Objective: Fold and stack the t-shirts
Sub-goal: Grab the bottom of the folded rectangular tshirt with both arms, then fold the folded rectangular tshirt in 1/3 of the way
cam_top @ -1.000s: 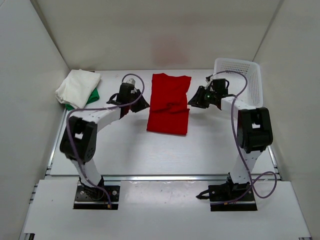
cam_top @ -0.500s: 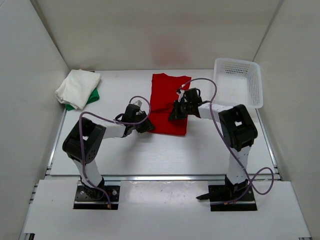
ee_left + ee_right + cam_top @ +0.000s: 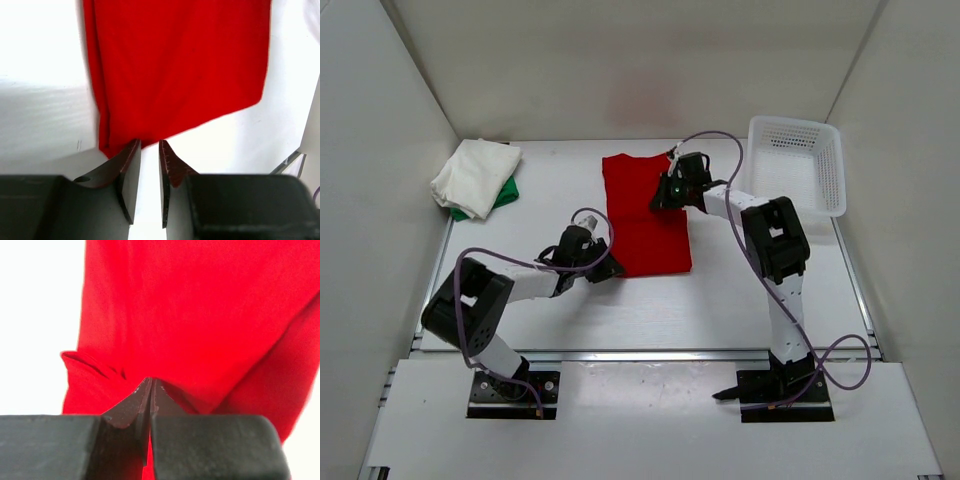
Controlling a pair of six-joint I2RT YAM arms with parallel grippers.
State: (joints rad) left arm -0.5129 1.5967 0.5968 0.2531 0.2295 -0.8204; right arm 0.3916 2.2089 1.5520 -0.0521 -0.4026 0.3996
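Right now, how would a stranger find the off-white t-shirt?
Look at the far left corner of the table. Two folded shirts are stacked there; the off-white t-shirt is the top one, with only an edge of the green t-shirt showing beneath.

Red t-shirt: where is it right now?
The red t-shirt lies mid-table in the top view, between the folded stack on the left and the mesh basket on the right.

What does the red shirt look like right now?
The red shirt is soft, plain cloth, folded into a long strip lying flat in the middle of the table. The right pincer pinches a wrinkled fold near its far end. The left pincer, jaws slightly apart, sits at its near left corner. Nothing else touches it.
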